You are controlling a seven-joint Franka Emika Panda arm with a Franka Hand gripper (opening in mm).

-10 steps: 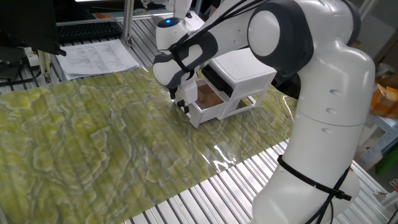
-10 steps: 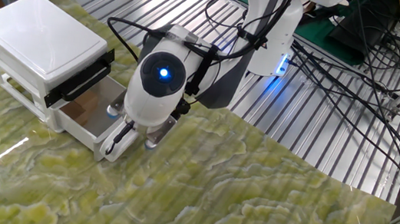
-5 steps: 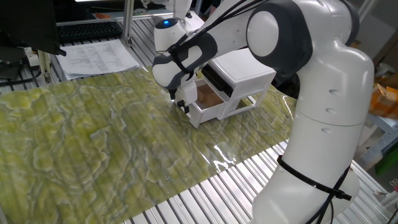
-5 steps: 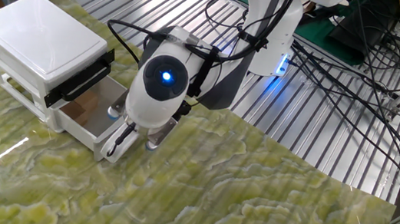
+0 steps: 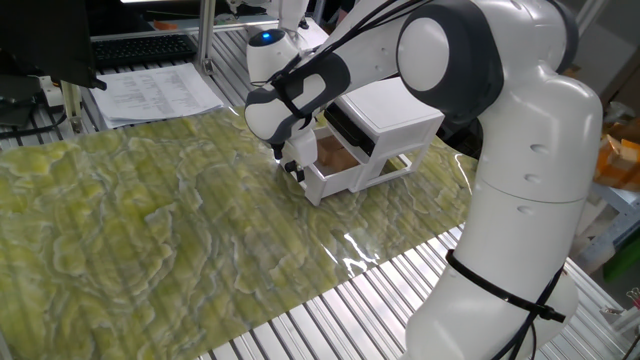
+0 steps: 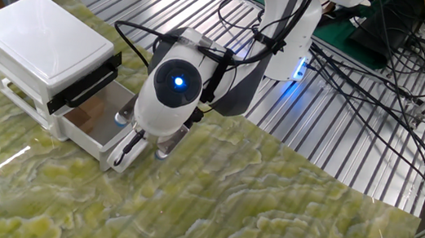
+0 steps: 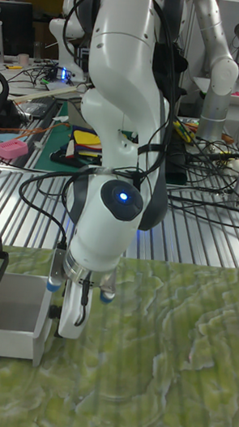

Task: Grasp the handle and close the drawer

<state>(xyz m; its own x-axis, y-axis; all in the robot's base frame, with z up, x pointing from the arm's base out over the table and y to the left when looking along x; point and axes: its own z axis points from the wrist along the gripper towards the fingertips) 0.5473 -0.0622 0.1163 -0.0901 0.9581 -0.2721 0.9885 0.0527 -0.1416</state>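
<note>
Your gripper [image 7: 64, 323] sat at the front of the drawer [image 6: 92, 133], which stood pulled out of the white cabinet [image 6: 41, 45]; I couldn't tell whether its jaws were clenched.

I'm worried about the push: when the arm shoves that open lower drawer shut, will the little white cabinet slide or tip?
The cabinet looks like light plastic standing loose on the mat, so it may slide backward. Tipping seems unlikely, since the drawer sits low. The gripper is at the drawer front, so a slow push seems safest.
</note>
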